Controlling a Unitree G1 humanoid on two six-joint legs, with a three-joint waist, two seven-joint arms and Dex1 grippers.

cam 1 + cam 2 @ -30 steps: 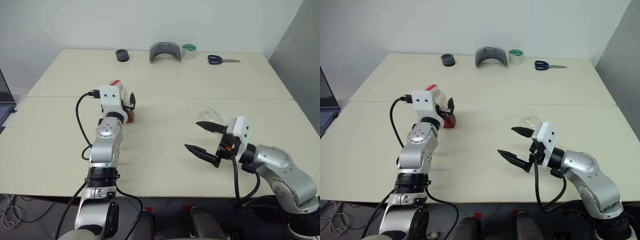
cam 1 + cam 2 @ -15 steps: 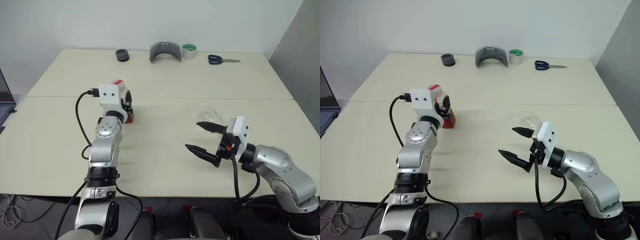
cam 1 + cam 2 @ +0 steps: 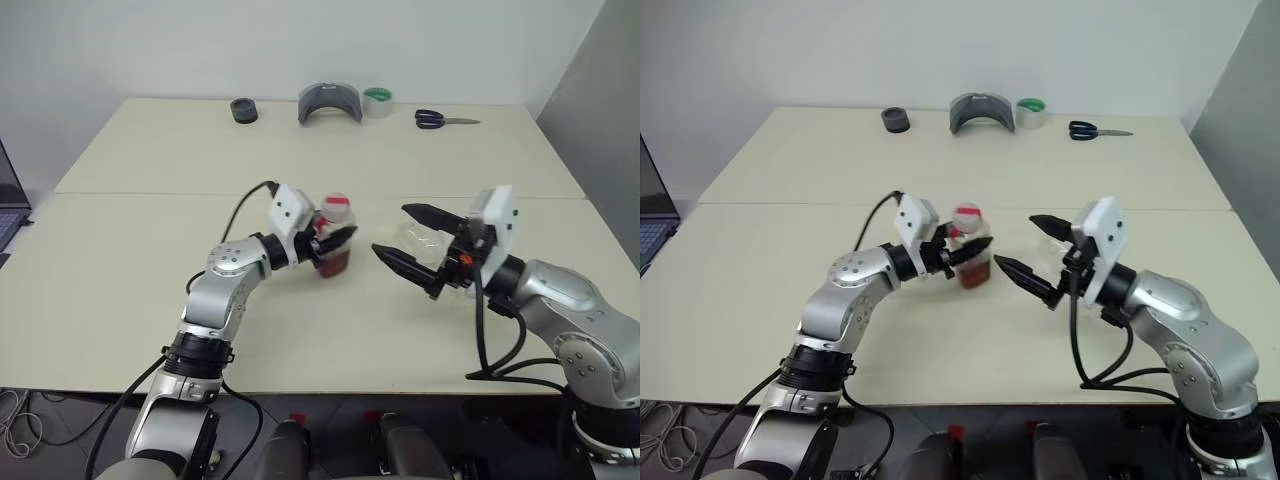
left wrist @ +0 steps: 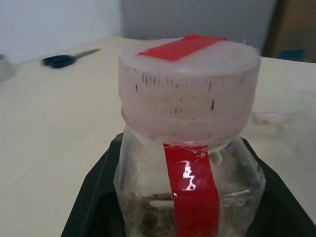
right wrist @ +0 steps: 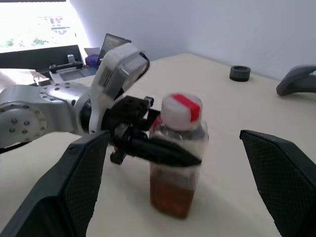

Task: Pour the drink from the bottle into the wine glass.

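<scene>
No brand name or readable writing is seen on any object; the small clear plastic bottle [image 3: 334, 236] carries only a plain red strip down its side and a red patch on its pale cap, with faint dark tick marks around the cap's rim in the left wrist view. The bottle is held upright, and the translucent reddish-brown drink [image 5: 171, 191] fills roughly its lower half. It is clamped at mid-body between the black fingers of the left gripper [image 3: 967, 254], which are drawn in against the plastic on both sides.

The bottle is located over the middle of the cream table [image 3: 130, 250], just in front of the seam between the two table halves. Close beside it, the right gripper [image 3: 412, 238] is held level with its two black fingers spread wide, pointing toward the bottle but not touching it. The clear stemmed wine glass [image 3: 432, 246] is seen faintly between and behind those open fingers; whether it is touched cannot be told.

Compared with a second ago, the bottle has been carried from the left part of the table toward the centre, the left gripper has turned to point toward the right arm, and the right gripper has been raised a little.

At the far edge lie a black ring [image 3: 244, 110], a grey curved object [image 3: 330, 103], a roll of tape [image 3: 378, 101] and blue-handled scissors [image 3: 444, 120].
</scene>
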